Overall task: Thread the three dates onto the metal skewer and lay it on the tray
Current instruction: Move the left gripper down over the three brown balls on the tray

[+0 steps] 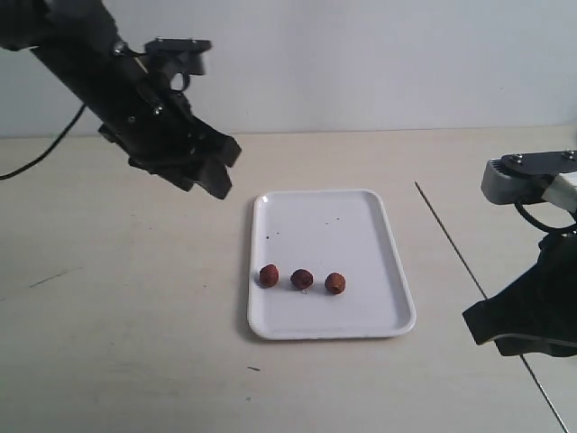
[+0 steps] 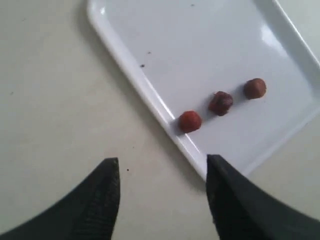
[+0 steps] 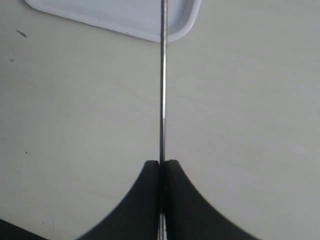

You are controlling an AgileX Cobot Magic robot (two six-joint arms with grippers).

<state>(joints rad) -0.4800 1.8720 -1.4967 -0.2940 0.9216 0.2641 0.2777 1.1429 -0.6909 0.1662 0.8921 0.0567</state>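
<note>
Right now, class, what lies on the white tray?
Three dates in a row and a few dark specks. The metal skewer is not there; the right gripper holds it. Nothing covers the tray.

Tray: plain white, a few tiny dark specks.
Three dates: reddish-brown, wrinkled.
Metal skewer: grey.
Counter: pale beige, faint dark marks.
Wall: off-white.
Left gripper, right gripper: matt black.

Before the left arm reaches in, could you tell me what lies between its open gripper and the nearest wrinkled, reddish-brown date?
Only bare beige tabletop and the white rectangular tray's low raised rim, as the left wrist view shows.
</note>
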